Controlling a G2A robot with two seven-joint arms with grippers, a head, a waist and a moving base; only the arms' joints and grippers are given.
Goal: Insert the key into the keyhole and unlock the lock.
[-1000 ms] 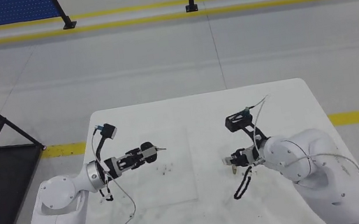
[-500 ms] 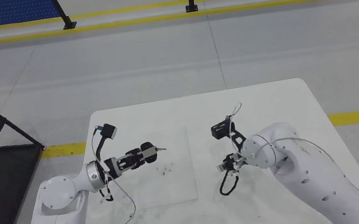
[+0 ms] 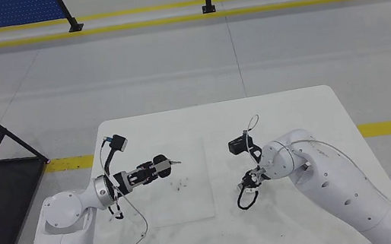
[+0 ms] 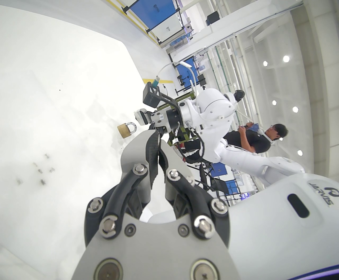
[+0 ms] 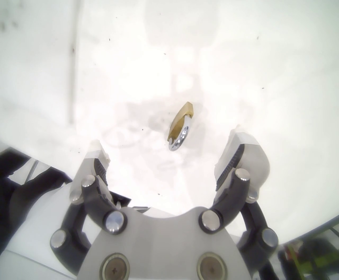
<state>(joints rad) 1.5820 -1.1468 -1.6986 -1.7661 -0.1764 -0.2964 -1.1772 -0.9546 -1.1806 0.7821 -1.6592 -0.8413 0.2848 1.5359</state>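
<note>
Lock (image 5: 181, 126): on desk (image 3: 294, 114) | right fingers (image 5: 238, 155): wide, above lock | left fingers (image 4: 137, 151): pinching key (image 3: 174, 161), well apart from lock

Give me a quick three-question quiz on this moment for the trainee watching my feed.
1. True or false: the right tool is shut on the padlock.
2. Where is the padlock? A, on the table beneath the right tool; B, gripped in the left tool; C, balanced on top of the left tool.
3. Fill in: the left tool is shut on the ____.

Key: 1 false, it is open with the padlock untouched below it; 2 A; 3 key.
</note>
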